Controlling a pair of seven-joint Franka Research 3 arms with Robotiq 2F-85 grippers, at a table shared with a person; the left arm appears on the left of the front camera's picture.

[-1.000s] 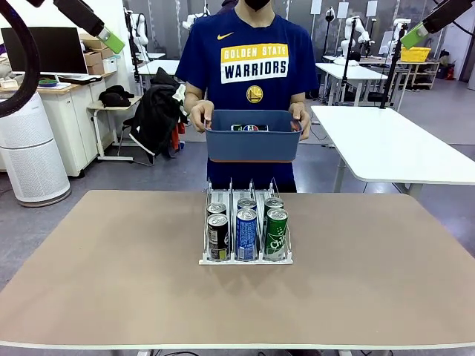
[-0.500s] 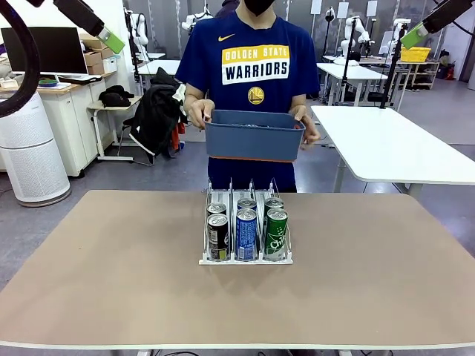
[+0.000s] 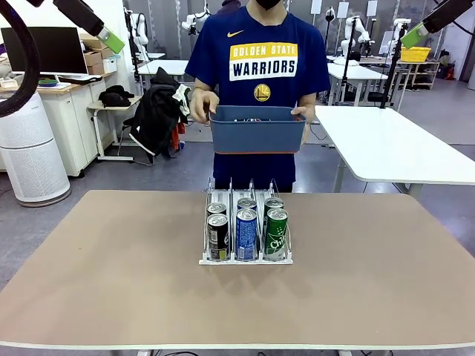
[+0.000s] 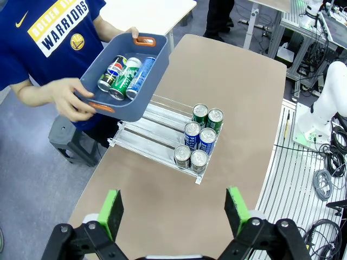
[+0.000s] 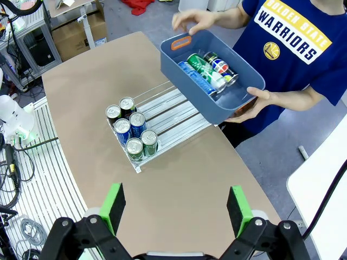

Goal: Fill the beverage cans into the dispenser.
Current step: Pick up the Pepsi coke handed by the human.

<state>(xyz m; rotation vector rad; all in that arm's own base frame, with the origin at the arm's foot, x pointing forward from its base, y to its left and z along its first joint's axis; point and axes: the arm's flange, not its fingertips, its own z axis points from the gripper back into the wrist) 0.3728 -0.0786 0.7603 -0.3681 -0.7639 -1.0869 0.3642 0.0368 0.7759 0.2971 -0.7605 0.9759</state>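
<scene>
The dispenser (image 3: 245, 256) stands mid-table with several beverage cans at its near end, two in each lane: black (image 3: 217, 237), blue (image 3: 246, 234) and green (image 3: 276, 234) in front. Behind the table's far edge a person holds a blue-grey bin (image 3: 257, 137) in both hands, with more cans (image 4: 126, 76) lying inside it. My left gripper (image 4: 173, 192) hovers high above the table, open and empty, looking down on the dispenser (image 4: 154, 135). My right gripper (image 5: 175, 188) is likewise high, open and empty, above the dispenser (image 5: 173, 116) and the bin (image 5: 227, 108).
The brown table (image 3: 111, 282) has free room to the left, right and in front of the dispenser. A white table (image 3: 386, 141) stands beyond at the right. A white air purifier (image 3: 30, 148) and a chair with a dark jacket (image 3: 156, 119) stand at the left.
The person has levelled the bin, lifted it a little and shifted it slightly to the right. Both arms and the cans in the dispenser have stayed still.
</scene>
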